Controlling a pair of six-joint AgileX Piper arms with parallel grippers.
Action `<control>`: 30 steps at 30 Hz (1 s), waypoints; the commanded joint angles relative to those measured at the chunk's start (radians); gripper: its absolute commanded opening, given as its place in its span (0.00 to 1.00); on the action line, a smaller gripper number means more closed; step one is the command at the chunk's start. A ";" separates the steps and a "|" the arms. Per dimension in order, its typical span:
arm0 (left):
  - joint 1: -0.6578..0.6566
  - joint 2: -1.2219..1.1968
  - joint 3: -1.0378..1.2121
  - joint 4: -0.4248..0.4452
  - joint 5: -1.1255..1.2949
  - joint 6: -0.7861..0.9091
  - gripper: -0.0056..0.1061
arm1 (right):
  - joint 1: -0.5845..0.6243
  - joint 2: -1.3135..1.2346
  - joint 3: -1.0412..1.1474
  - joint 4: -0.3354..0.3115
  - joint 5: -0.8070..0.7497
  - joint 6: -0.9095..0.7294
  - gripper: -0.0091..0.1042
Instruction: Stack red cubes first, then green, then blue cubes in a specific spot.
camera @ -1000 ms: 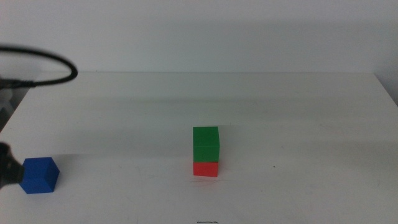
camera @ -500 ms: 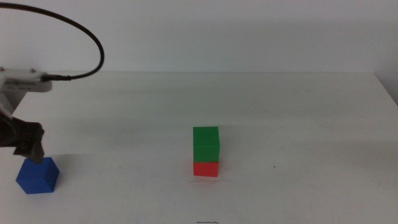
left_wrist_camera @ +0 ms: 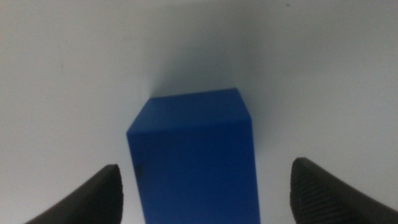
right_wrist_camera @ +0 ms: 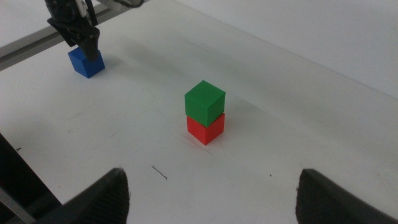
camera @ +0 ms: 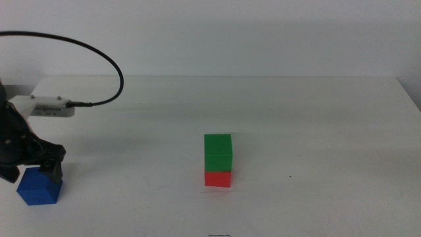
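At the lower left of the middle view you have the left gripper [camera: 31, 172] down over the blue cube [camera: 39, 189], its jaws spread wide and standing on either side of the cube; in the left wrist view the blue cube [left_wrist_camera: 194, 155] sits between the two dark jaws with a clear gap on each side, so nothing is gripped. The cube rests on the white table [camera: 316, 118]. Near the centre of the middle view, a little low, the green cube [camera: 218, 153] sits squarely on the red cube [camera: 218, 179], well apart from the blue one. Your right gripper [right_wrist_camera: 211, 193] appears only in its own wrist view, jaws wide and holding nothing, looking onto the stack from a distance.
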 commanded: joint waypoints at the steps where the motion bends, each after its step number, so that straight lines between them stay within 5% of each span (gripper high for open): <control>1: 0.000 -0.019 -0.030 -0.003 -0.027 -0.009 0.85 | -0.006 0.008 -0.022 -0.012 -0.072 -0.011 0.83; 9: 0.000 0.036 -0.030 -0.002 -0.037 -0.010 0.80 | -0.006 0.008 -0.022 -0.012 -0.072 -0.011 0.83; 23: -0.006 -0.028 -0.036 -0.065 0.049 -0.039 0.31 | -0.006 0.008 -0.022 -0.012 -0.072 -0.011 0.83; 30: -0.227 -0.159 -0.190 0.033 0.224 -0.393 0.30 | -0.006 0.008 -0.022 -0.012 -0.072 -0.011 0.83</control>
